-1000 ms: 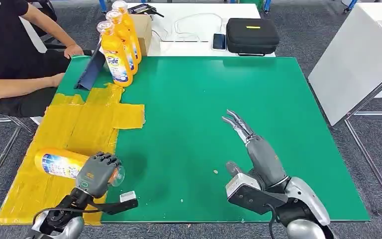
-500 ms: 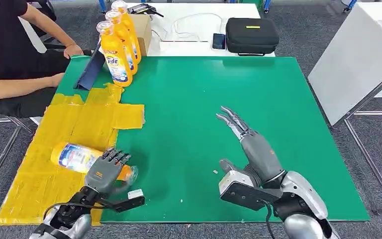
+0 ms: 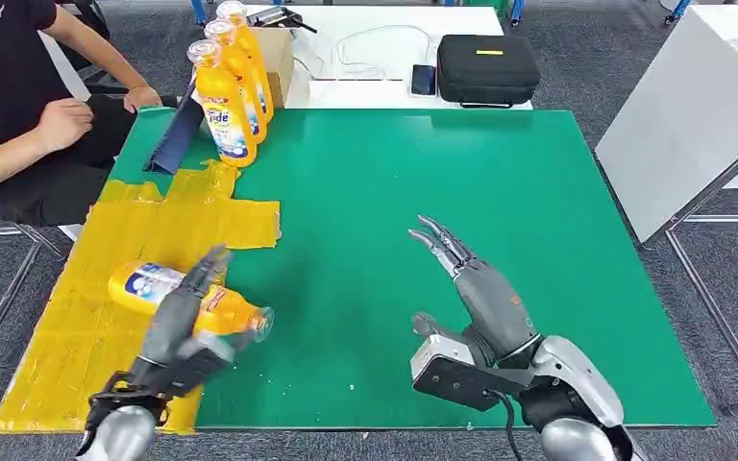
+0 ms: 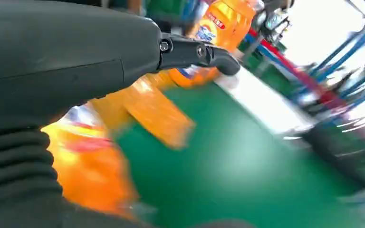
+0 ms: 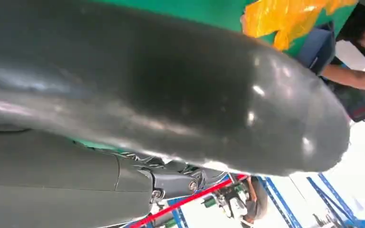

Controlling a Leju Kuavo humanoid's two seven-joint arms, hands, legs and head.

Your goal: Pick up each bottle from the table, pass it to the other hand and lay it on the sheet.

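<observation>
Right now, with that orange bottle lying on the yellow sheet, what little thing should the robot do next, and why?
Probably draw the left hand back from the lying bottle. It already rests on the yellow sheet, its neck just over the green table, and that hand's fingers look stretched out. Then the right hand, held out with nothing in it, could reach for the upright bottles.

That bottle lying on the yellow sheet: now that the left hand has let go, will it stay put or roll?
The bottle lies on its side, its cap end past the sheet edge over the green mat, so it may roll. It looks nearly full of orange liquid, so probably heavy. The glossy plastic may slip under the left hand.
</observation>
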